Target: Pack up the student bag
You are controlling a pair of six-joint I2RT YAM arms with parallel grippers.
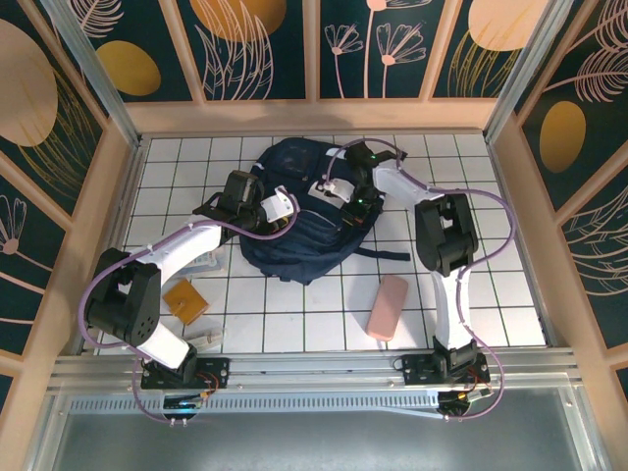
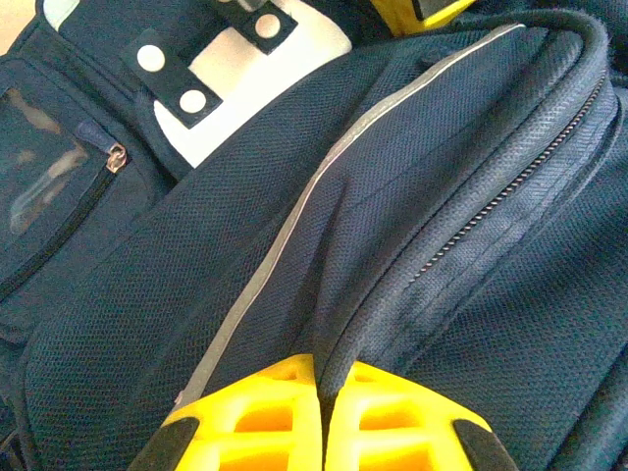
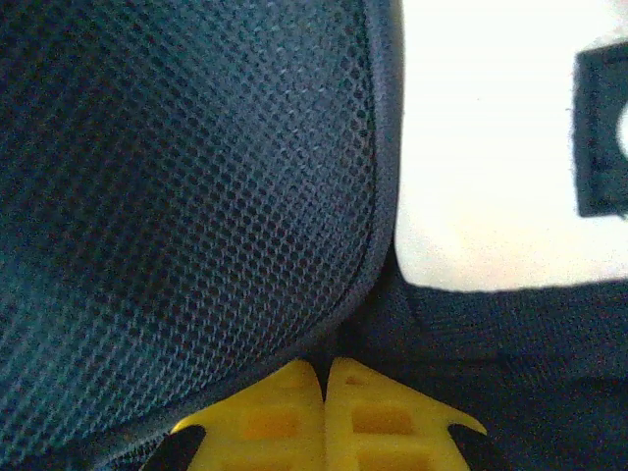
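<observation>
- From above: the student bag (image 1: 294,221) lies slumped on the white-tiled table (image 1: 294,319). The left gripper (image 1: 278,209) is on the left part of the bag's top and the right gripper (image 1: 332,189) farther right. A pink case (image 1: 388,306) and a tan pad (image 1: 185,299) lie on the near side of the bag, and floral wall panels (image 1: 255,44) stand behind it.
- Left wrist: the left gripper (image 2: 321,417), fingers pressed together, pinches a piped fold beside the bag's zip (image 2: 510,191).
- Right wrist: the right gripper (image 3: 324,417), likewise closed, nips the edge of the bag's mesh panel (image 3: 196,196).
- The step in hand appears to be opening the bag. The next move calls for drawing both holds apart without the fabric slipping.

1 student bag (image 1: 294,253), 1 pink case (image 1: 389,306), 1 orange pad (image 1: 185,299).
</observation>
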